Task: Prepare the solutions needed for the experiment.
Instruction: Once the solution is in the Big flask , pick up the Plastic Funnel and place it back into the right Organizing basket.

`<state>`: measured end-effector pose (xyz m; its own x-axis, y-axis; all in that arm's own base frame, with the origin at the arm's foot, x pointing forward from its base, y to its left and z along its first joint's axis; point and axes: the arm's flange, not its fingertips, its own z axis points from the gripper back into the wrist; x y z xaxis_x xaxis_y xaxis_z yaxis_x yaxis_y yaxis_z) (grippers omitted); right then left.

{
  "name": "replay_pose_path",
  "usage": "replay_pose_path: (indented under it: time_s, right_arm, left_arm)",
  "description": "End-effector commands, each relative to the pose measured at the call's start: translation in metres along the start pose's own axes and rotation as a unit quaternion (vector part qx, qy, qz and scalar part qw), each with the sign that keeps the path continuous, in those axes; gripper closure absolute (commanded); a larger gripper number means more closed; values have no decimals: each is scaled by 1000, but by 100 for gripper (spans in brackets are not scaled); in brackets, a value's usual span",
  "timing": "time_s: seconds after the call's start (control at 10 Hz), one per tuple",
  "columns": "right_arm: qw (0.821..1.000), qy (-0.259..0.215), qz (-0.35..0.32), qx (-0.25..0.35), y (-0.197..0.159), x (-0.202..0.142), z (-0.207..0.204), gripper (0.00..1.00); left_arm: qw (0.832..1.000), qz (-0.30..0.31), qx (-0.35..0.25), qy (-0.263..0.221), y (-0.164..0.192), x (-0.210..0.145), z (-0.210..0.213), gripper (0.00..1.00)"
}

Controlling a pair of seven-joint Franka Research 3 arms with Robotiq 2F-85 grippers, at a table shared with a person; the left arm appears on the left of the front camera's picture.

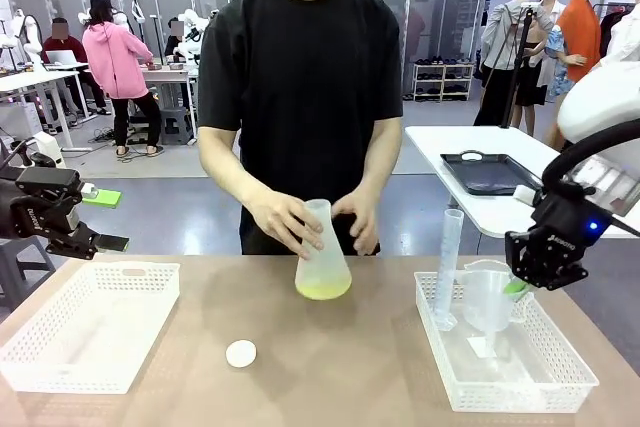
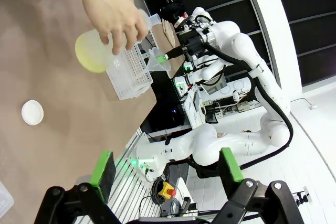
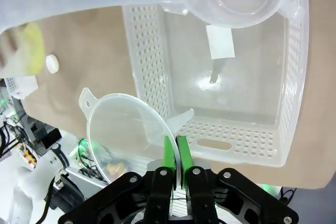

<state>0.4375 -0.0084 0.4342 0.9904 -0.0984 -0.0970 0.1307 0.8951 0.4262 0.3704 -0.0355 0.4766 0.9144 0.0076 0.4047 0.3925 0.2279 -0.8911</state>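
1. Step in hand, as judged: the person's hand (image 1: 285,219) holds the flask (image 1: 322,247) tilted at the table's (image 1: 330,387) middle. The solutions (image 1: 323,289) lie as a shallow yellow layer in its base.
2. The right pincer (image 3: 175,153) is clenched on the rim of a clear funnel (image 3: 123,129) above the right basket (image 1: 560,372).
3. The left pincer (image 2: 167,167) is released, grasping nothing, beside the left basket (image 1: 40,352).
4. The next move probably calls for lowering the funnel into the right basket and releasing it.
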Motion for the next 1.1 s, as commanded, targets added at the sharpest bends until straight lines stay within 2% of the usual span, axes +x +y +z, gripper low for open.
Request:
replay_pose_path:
  time_s: [0.0,0.3,0.4,0.5,0.6,0.7,0.8,0.9,1.0]
  right_arm:
    - [999,6,-39,-19,2,8,-10,96]
    - [997,7,-61,-38,-6,19,-25,96]
    - [997,9,-64,-34,-6,19,-29,91]
    - [998,3,-61,-32,-6,20,-31,76]
    - [998,2,-61,-33,-5,17,-31,71]
    - [997,2,-67,-35,-6,18,-31,56]
    - [997,5,-69,-35,-6,18,-32,71]
    - [997,6,-73,-36,-6,19,-33,36]
    - [996,4,-78,-35,-5,21,-33,51]
  left_arm:
    - [1000,-3,-14,-8,-1,2,-2,0]
    - [1000,-3,-14,-8,-1,2,-2,0]
    - [1000,-3,-14,-8,-1,2,-2,0]
    - [1000,-3,-14,-8,-1,2,-2,0]
    - [1000,-3,-14,-8,-1,2,-2,0]
    - [1000,-3,-14,-8,-1,2,-2,0]
    - [1000,-3,-14,-8,-1,2,-2,0]
    - [1000,-3,-14,-8,-1,2,-2,0]
    - [1000,-3,-14,-8,-1,2,-2,0]
